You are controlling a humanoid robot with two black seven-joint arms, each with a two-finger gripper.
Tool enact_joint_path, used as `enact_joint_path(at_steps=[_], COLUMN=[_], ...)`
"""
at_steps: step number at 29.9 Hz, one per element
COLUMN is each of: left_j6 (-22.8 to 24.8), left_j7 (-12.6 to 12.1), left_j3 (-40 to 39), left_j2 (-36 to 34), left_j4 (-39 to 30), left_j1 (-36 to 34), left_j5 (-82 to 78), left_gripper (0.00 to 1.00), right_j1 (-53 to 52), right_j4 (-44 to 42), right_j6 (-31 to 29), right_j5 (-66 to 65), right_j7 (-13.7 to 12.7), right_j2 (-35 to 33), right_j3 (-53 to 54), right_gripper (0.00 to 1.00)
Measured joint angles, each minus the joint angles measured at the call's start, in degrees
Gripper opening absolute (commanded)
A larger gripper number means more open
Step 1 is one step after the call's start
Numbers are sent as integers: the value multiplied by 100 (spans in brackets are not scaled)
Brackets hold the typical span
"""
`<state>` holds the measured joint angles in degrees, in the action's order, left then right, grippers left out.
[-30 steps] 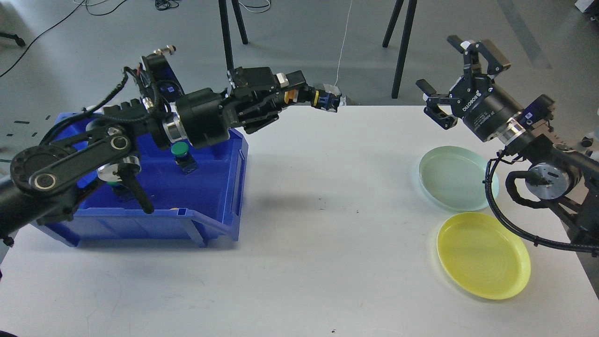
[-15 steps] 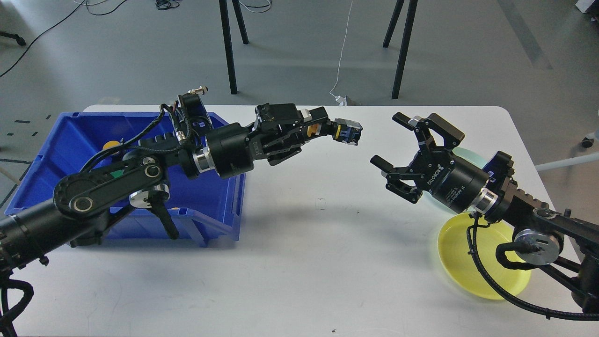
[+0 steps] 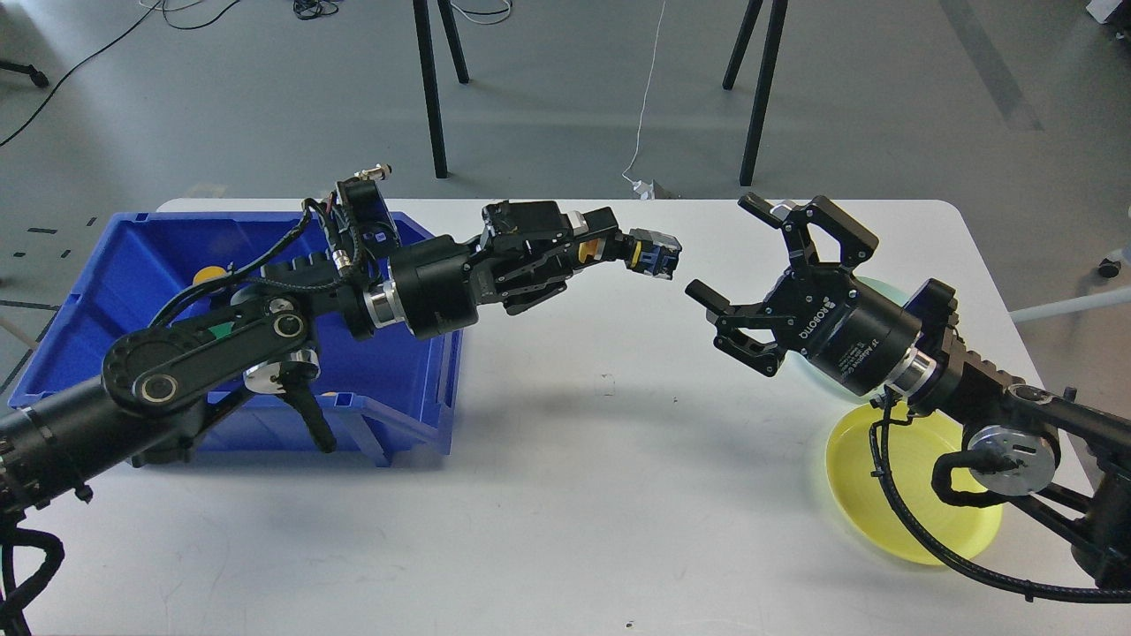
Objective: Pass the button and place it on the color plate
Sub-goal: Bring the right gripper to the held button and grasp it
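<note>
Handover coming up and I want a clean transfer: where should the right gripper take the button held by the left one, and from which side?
Probably the free blue-and-black end of the button, which juts out beyond the left gripper toward the right arm. The left gripper covers the yellow end, so only that tip is exposed. Bring the open right gripper in from its own side, level, straddling the tip.

My 2 arms are matt black, with polished metal rings at the joints. The bin [image 3: 115,265] is glossy blue plastic. The surface [image 3: 574,495] is smooth, matt white, lightly scuffed. The yellow plate [image 3: 853,481] looks like translucent, glossy plastic. The floor [image 3: 884,106] is smooth grey.
</note>
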<state>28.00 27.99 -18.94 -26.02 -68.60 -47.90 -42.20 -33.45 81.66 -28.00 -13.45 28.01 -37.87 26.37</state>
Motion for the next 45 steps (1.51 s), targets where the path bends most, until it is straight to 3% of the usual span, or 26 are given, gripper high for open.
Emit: enact_joint_path(at_steps=[12, 22, 27, 32, 36, 43, 45], left_j6=[0, 0, 0, 0, 0, 0, 0], left_j7=[0, 1, 1, 1, 1, 1, 1], left_j3=[-5, -4, -5, -4, -12, -25, -31], left_j2=[1, 1, 1, 7, 25, 27, 28], left_j4=[5, 5, 5, 5, 5, 38, 46], left_j1=[0, 0, 0, 4, 4, 10, 10], left_j5=[-3, 2, 2, 2, 2, 0, 0], left_gripper=[2, 2, 2, 2, 2, 3, 7], right_j1=[-193, -362, -367, -352, -347, -346, -347], right_j4=[-55, -195, -246, -245, -225, -213, -207], right_j6=[0, 405, 560, 589, 603, 878, 936], right_j5=[-18, -43, -44, -29, -27, -81, -87], right_j7=[0, -1, -1, -2, -2, -1, 0], right_j2=[459, 851, 933, 943, 975, 1035, 1039], right_j3=[-178, -401, -365, -360, -370, -395, -396], right_gripper=[94, 70, 68, 45, 10, 0, 0])
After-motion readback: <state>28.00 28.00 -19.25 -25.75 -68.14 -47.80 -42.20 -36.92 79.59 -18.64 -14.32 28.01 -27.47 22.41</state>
